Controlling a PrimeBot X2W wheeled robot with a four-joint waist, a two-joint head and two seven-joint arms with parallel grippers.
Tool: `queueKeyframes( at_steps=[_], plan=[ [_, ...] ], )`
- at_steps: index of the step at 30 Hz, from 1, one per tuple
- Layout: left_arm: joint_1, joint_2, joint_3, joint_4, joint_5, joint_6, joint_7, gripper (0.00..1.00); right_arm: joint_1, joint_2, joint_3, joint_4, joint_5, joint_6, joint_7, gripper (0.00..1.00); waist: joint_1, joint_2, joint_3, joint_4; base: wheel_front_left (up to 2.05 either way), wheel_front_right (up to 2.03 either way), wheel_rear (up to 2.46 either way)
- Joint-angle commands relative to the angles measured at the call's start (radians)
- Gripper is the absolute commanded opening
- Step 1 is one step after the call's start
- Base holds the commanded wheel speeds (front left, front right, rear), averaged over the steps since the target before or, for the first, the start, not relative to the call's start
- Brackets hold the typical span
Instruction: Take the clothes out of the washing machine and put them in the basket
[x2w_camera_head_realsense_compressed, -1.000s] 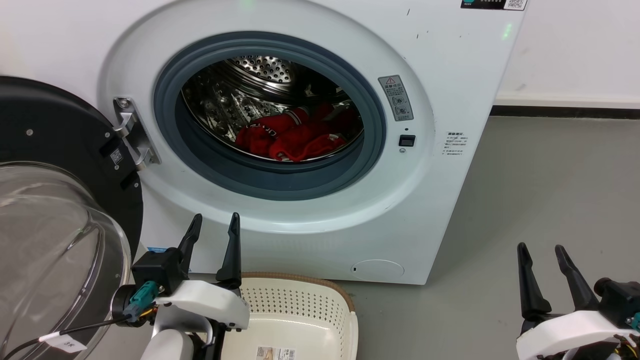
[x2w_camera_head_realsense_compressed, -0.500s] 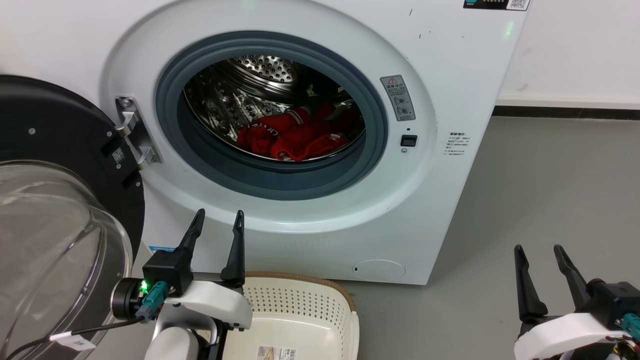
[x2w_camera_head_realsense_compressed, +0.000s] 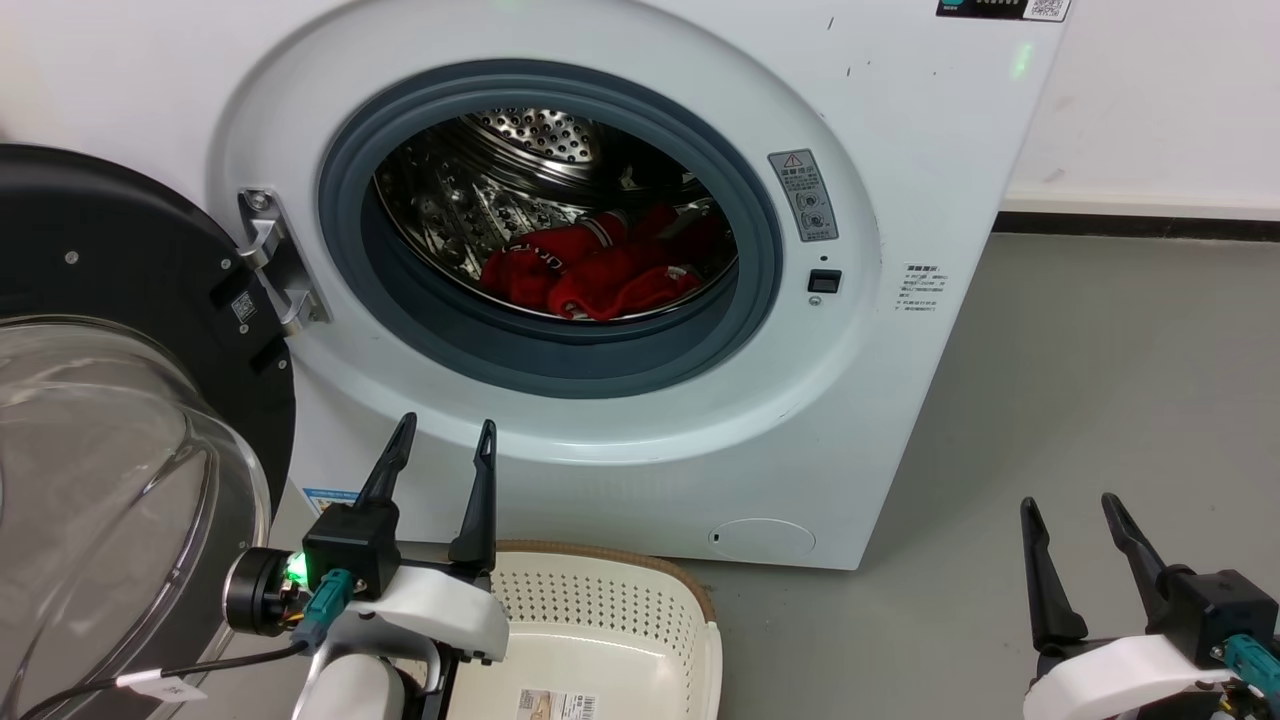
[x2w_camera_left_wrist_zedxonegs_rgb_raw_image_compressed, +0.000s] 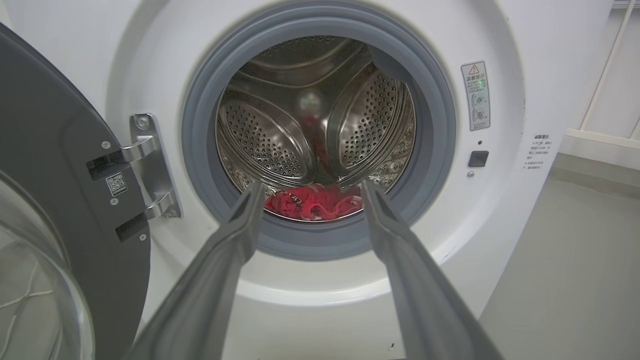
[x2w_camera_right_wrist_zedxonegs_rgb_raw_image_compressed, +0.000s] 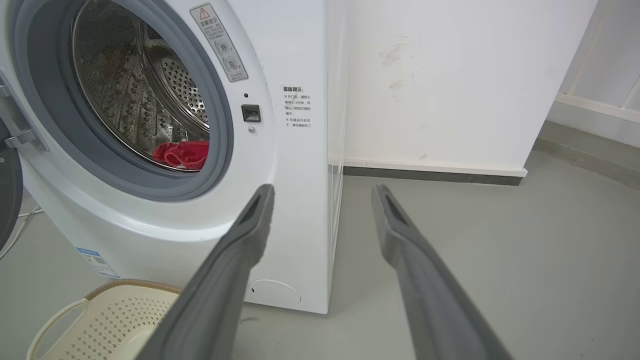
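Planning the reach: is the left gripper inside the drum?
No, the left gripper sits outside the washing machine, below its opening, jaws open.

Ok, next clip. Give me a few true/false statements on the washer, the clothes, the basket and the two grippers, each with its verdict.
1. The washing machine has its door swung open. True.
2. The red clothes lie in the basket. False: they lie at the bottom of the drum.
3. The left gripper and the right gripper are both open and hold nothing. True.
4. The left gripper reaches inside the drum. False: it is outside, in front of the machine and below the opening, fingers pointing towards it.
5. The basket sits on the floor in front of the machine. True.
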Motion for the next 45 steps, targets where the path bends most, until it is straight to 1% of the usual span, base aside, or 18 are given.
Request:
queueKeyframes(
  at_steps=[1, 9, 25, 29, 33, 36, 40, 45],
  plan=[
    [-0.006, -0.001, 0.002, 0.002, 0.025, -0.004, -0.008, 1.00, 0.005, -0.002, 0.001, -0.009, -0.026, 0.000, -0.009, 1.00, -0.0001, 0.0000, 0.001, 0.002, 0.00, 0.00, 0.00],
    [-0.009, -0.010, 0.005, 0.007, 0.076, -0.011, -0.021, 1.00, 0.012, -0.001, -0.001, -0.010, -0.072, 0.000, -0.016, 1.00, -0.0001, 0.0000, 0.001, 0.008, 0.00, 0.00, 0.00],
    [-0.013, -0.023, 0.031, 0.015, 0.074, -0.029, -0.019, 1.00, 0.005, -0.001, -0.001, 0.001, -0.059, 0.000, -0.023, 1.00, -0.0001, 0.0000, 0.008, 0.008, 0.00, 0.00, 0.00],
    [-0.032, -0.026, 0.033, 0.016, 0.076, -0.027, -0.019, 1.00, -0.002, -0.001, 0.002, -0.007, -0.060, 0.000, -0.022, 1.00, -0.0001, 0.0000, 0.023, 0.007, 0.00, 0.00, 0.00],
    [-0.074, -0.029, 0.038, 0.022, 0.076, -0.015, -0.019, 1.00, -0.024, -0.001, 0.010, -0.026, -0.062, 0.000, -0.017, 1.00, -0.0001, 0.0000, 0.061, -0.004, 0.00, 0.00, 0.00],
    [-0.133, -0.031, 0.045, 0.032, 0.082, -0.004, -0.019, 1.00, -0.041, -0.001, 0.022, -0.047, -0.066, 0.000, -0.010, 1.00, -0.0001, 0.0000, 0.110, -0.024, 0.00, 0.00, 0.00],
    [-0.248, -0.029, 0.056, 0.068, 0.086, 0.000, -0.019, 1.00, -0.078, -0.001, 0.037, -0.081, -0.071, 0.000, -0.006, 1.00, -0.0001, 0.0000, 0.192, -0.058, 0.00, 0.00, 0.00],
    [-0.422, 0.003, 0.076, 0.153, 0.096, -0.002, -0.019, 1.00, -0.129, -0.001, 0.062, -0.109, -0.069, 0.000, -0.009, 1.00, -0.0001, 0.0000, 0.314, -0.116, 0.00, 0.00, 0.00]
  ],
)
